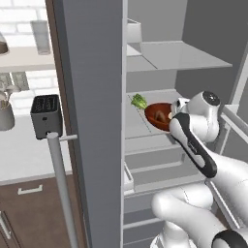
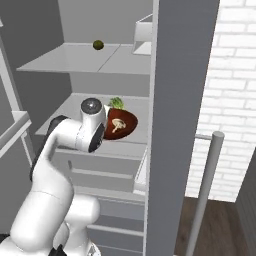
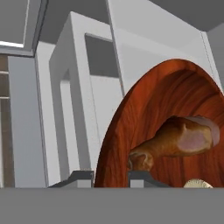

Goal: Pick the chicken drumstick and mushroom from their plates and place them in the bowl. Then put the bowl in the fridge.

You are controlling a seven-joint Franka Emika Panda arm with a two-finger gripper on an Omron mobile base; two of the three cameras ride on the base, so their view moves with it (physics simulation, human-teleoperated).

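The reddish-brown bowl [image 1: 158, 115] [image 2: 121, 125] [image 3: 144, 113] is inside the open fridge [image 1: 92, 121], over its middle shelf [image 2: 135, 131] and tipped steeply towards the hand. My gripper [image 3: 110, 178] is shut on the bowl's rim, one fingertip on each side of it. The orange-brown chicken drumstick [image 3: 179, 140] lies in the bowl. The pale mushroom [image 2: 118, 125] [image 3: 197, 184] sits beside it. Whether the bowl touches the shelf I cannot tell. The plates are out of view.
A green leafy vegetable [image 1: 139, 100] [image 2: 116, 102] lies on the same shelf behind the bowl. A dark round fruit [image 2: 98, 45] sits on the upper shelf, and a white bin is on the inner side of the fridge door. The fridge door with its silver handle [image 1: 60, 184] [image 2: 205, 185] stands open. A toaster [image 1: 46, 115] is on the counter.
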